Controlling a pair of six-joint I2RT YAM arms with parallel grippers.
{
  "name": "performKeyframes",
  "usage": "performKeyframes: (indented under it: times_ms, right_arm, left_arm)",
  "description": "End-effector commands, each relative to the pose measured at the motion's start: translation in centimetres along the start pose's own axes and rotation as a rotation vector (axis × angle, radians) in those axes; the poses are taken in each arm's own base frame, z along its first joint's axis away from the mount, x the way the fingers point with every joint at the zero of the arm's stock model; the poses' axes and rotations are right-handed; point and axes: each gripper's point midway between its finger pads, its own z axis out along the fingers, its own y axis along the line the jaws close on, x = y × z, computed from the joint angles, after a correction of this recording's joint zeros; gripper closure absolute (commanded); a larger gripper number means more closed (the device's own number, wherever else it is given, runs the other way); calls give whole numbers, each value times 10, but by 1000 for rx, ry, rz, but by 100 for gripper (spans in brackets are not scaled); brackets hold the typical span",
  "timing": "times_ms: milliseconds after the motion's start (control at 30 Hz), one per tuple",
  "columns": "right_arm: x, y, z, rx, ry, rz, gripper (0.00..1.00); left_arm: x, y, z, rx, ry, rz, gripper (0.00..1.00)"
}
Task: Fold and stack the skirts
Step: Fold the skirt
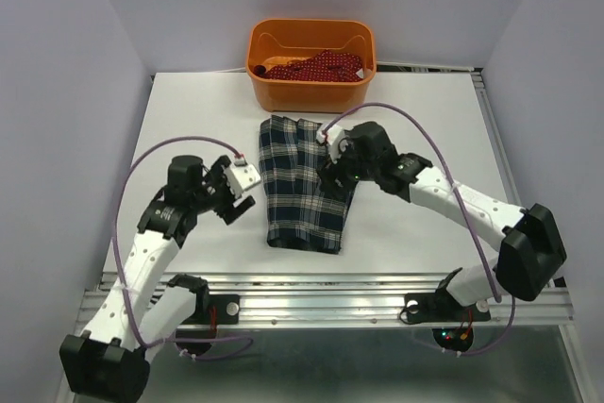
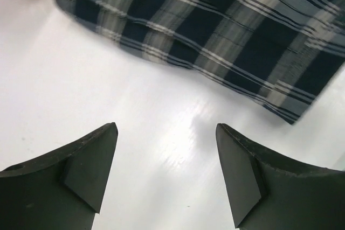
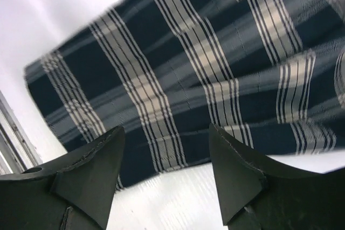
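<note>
Pleated tartan skirt (image 1: 304,197), oblong, mid-frame on the tabletop (image 1: 425,120).
Your left hand (image 1: 238,193) gapes wide beside it; right hand (image 1: 330,173) wide at its edge.

From above, the right tool (image 1: 331,175) covers the right edge of the tartan skirt (image 1: 297,191), the red skirt (image 1: 316,67) lies half sunk in the orange tub (image 1: 311,92), and both wrist views crop the tartan.

First skirt (image 1: 304,191) lies on table (image 1: 425,120); behind it, tub (image 1: 311,92) holds second skirt (image 1: 316,66).
</note>
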Motion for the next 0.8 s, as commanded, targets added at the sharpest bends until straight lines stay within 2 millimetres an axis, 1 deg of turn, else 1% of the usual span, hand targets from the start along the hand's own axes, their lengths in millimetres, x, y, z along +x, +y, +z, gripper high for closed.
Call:
performKeyframes:
  times_ms: [0, 33, 67, 100, 133, 167, 233, 267, 300, 333, 367, 400, 433, 467, 500, 600, 633, 667, 767]
  right_arm:
    - [31, 2, 13, -132, 63, 165, 32]
    - [32, -5, 17, -132, 64, 185, 32]
    - [39, -1, 27, -170, 90, 203, 32]
    - [39, -5, 32, -173, 90, 217, 33]
    - [40, -5, 39, -191, 97, 222, 33]
    - [40, -4, 44, -201, 97, 230, 33]
    - [37, -6, 51, -212, 97, 237, 33]
    - [38, -5, 55, -223, 102, 241, 33]
    - [44, -3, 61, -240, 118, 254, 33]
    - [46, -4, 64, -243, 125, 255, 33]
    - [44, -4, 66, -252, 123, 254, 33]
    - [46, -3, 68, -256, 129, 260, 33]
    - [52, -4, 73, -257, 146, 270, 33]
    - [55, -3, 75, -261, 153, 273, 33]
    - [62, -2, 79, -268, 172, 287, 34]
    - [76, 0, 85, -278, 206, 306, 35]
    - [84, 0, 88, -276, 227, 313, 36]
    - [89, 0, 90, -272, 238, 315, 36]
    - [102, 1, 94, -274, 271, 331, 37]
  left_arm:
    - [1, -44, 0, 74, -9, 317, 16]
    - [-3, -56, 4, 84, -27, 345, 17]
    - [-8, -69, 7, 95, -42, 376, 18]
    - [-12, -90, 14, 107, -51, 439, 19]
    - [-8, -92, 18, 68, -16, 474, 19]
    - [-13, -117, 24, 108, -50, 546, 20]
    - [-13, -129, 28, 100, -60, 615, 20]
    - [-10, -134, 31, 111, -58, 653, 20]
    - [-4, -142, 35, 127, -54, 690, 20]
    - [0, -142, 37, 131, -47, 713, 20]
    - [2, -142, 39, 134, -47, 776, 20]
    - [0, -142, 41, 125, -69, 806, 19]
    - [7, -143, 44, 130, -68, 841, 16]
    - [4, -143, 45, 124, -85, 897, 15]
    - [3, -146, 48, 132, -105, 914, 13]
    - [4, -152, 56, 151, -97, 925, 12]
    - [8, -152, 59, 152, -80, 922, 12]
    - [11, -153, 65, 150, -59, 913, 12]
    - [16, -155, 73, 150, -36, 905, 12]
